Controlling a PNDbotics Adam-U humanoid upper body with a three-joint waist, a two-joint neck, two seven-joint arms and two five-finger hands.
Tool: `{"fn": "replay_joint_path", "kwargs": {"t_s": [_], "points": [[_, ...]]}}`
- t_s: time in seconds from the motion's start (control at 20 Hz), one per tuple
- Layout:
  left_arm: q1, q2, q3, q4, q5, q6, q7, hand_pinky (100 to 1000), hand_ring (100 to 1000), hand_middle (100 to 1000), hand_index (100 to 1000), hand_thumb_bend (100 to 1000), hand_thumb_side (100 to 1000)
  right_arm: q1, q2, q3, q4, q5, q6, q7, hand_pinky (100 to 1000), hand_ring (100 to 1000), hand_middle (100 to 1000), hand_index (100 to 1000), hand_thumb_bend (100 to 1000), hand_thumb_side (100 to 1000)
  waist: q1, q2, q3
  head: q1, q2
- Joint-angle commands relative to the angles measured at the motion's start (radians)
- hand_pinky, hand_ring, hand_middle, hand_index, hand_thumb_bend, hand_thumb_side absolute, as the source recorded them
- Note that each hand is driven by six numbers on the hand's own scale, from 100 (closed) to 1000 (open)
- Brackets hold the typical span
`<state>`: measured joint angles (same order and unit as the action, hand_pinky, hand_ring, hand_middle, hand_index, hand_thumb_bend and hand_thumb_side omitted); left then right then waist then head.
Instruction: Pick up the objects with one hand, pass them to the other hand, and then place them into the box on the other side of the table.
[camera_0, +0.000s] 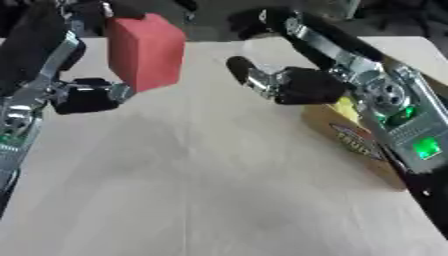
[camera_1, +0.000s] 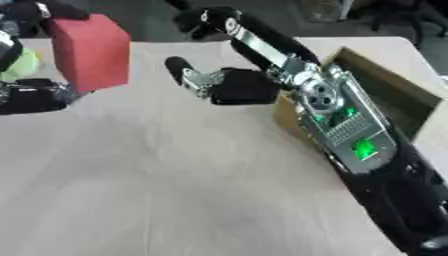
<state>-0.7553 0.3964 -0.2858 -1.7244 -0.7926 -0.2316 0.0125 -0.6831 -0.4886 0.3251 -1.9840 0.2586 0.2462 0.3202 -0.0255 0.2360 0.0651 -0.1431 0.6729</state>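
A red block (camera_0: 147, 52) is held up above the table's far left by my left hand (camera_0: 87, 96), which is shut on it, with dark fingers at its top and the thumb below it. My right hand (camera_1: 245, 86) hovers near the table's middle, to the right of the block and apart from it. It is open, thumb (camera_1: 178, 67) and fingers spread toward the block, and holds nothing. The cardboard box (camera_1: 385, 87) stands at the right edge, partly hidden under my right forearm.
The box's near wall carries a printed label (camera_0: 354, 140). A yellow-green round thing (camera_1: 26, 65) shows at the far left behind my left hand. The pale wooden table (camera_0: 201, 190) stretches toward the front edge.
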Motion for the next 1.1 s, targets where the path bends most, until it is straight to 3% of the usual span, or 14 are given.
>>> {"fn": "replay_joint_path", "kwargs": {"t_s": [0.05, 0.2, 0.35, 0.75, 1.0, 1.1], "points": [[-0.012, -0.008, 0.017, -0.018, -0.051, -0.024, 0.027, 471, 502, 489, 567, 463, 100, -0.03, 0.0, 0.006, -0.016, -0.03, 0.022, 0.017, 991, 848, 823, 923, 271, 675, 0.0, -0.013, 0.001, -0.002, -0.017], [0.002, -0.046, 0.001, -0.017, -0.247, -0.035, 0.139, 468, 498, 486, 563, 443, 100, -0.046, -0.001, 0.006, -0.016, -0.123, 0.047, 0.022, 994, 842, 817, 926, 303, 706, -0.001, -0.011, -0.001, -0.001, -0.026], [0.009, -0.064, -0.023, 0.006, -0.332, -0.052, 0.263, 468, 498, 485, 563, 438, 100, -0.056, -0.009, 0.006, -0.016, -0.2, 0.068, 0.008, 992, 836, 810, 925, 337, 722, -0.002, -0.01, -0.002, 0.001, -0.031], [0.011, -0.064, -0.044, 0.003, -0.354, -0.134, 0.322, 474, 500, 488, 566, 441, 100, -0.076, -0.028, 0.022, -0.016, -0.222, 0.083, 0.044, 999, 853, 820, 925, 348, 733, 0.001, -0.008, -0.002, -0.001, -0.03], [0.012, -0.051, -0.061, 0.002, -0.274, -0.182, 0.353, 480, 498, 486, 564, 419, 100, -0.091, -0.052, 0.028, -0.016, -0.255, 0.02, 0.099, 1000, 866, 823, 919, 368, 639, 0.002, -0.006, -0.003, 0.0, -0.03], [0.011, -0.042, -0.062, -0.003, -0.265, -0.199, 0.348, 484, 501, 489, 567, 437, 100, -0.094, -0.064, 0.028, -0.016, -0.249, 0.015, 0.118, 1000, 870, 825, 919, 358, 657, 0.001, -0.006, -0.003, 0.0, -0.028]]}}
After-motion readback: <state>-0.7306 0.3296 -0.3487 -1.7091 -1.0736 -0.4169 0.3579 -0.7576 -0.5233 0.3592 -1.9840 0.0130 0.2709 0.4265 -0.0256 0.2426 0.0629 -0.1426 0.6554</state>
